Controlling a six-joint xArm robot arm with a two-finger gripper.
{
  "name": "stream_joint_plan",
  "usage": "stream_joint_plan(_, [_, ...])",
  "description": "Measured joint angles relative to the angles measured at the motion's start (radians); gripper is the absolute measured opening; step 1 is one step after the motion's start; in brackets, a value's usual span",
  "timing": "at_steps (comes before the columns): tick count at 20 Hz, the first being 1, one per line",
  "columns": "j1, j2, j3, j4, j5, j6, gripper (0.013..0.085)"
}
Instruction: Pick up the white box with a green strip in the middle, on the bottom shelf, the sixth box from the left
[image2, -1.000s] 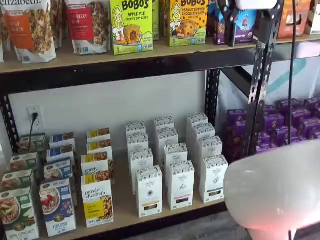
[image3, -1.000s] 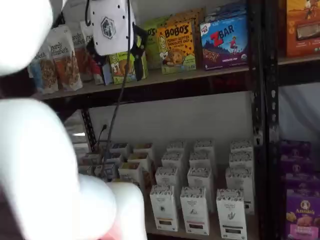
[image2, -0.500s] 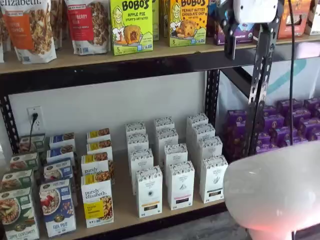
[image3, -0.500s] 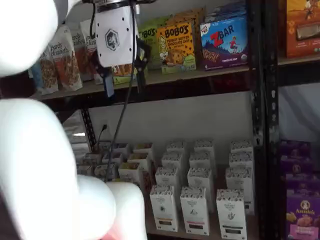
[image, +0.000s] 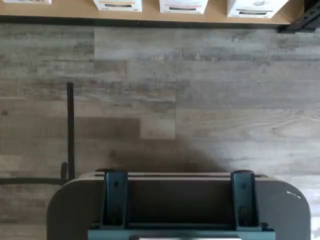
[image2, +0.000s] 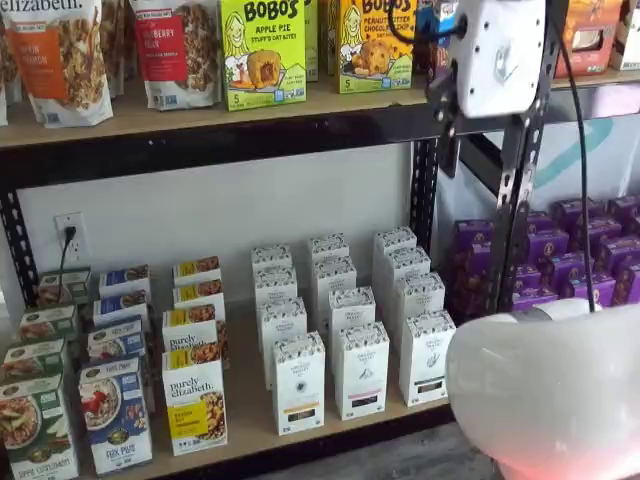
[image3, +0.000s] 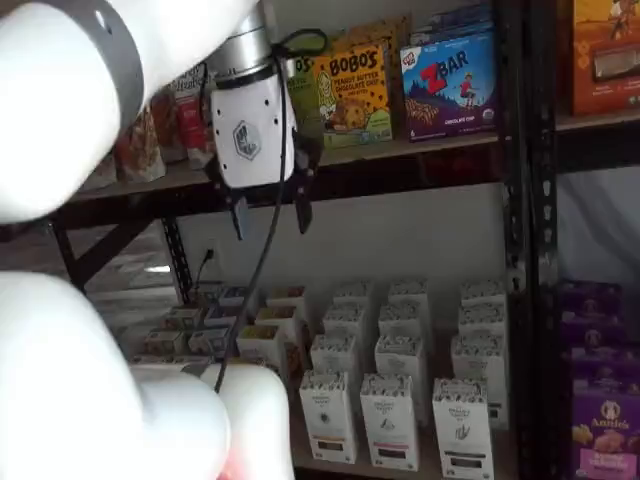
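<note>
End effector (image3: 270, 208), a white body with two black fingers spread apart and empty, hangs at upper-shelf level in both shelf views; a blurred white arm hides the lower foreground. The tall slim white carton with a dark-greenish strip (image2: 427, 358) stands at the front right of the pale wood bottom shelf (image2: 250, 400), heading one of three rows of four cartons each. Readable: yellow "BOBO'S" boxes (image2: 262, 50), blue "ZBAR" box (image3: 448, 82).
</note>
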Motion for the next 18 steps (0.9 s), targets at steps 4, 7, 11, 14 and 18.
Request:
stream_joint_plan(4, [-0.018, -0.04, 0.111, 0.022, -0.092, -0.015, 0.085])
stream_joint_plan(7, [-0.022, -0.062, 0.186, 0.028, -0.157, -0.022, 0.085])
stream_joint_plan(11, [-0.04, -0.067, 0.296, 0.037, -0.252, -0.043, 0.085])
stream_joint_plan(14, [-0.054, -0.063, 0.377, 0.027, -0.341, -0.059, 0.085])
stream_joint_plan(18, [-0.079, -0.025, 0.463, 0.016, -0.457, -0.087, 0.085])
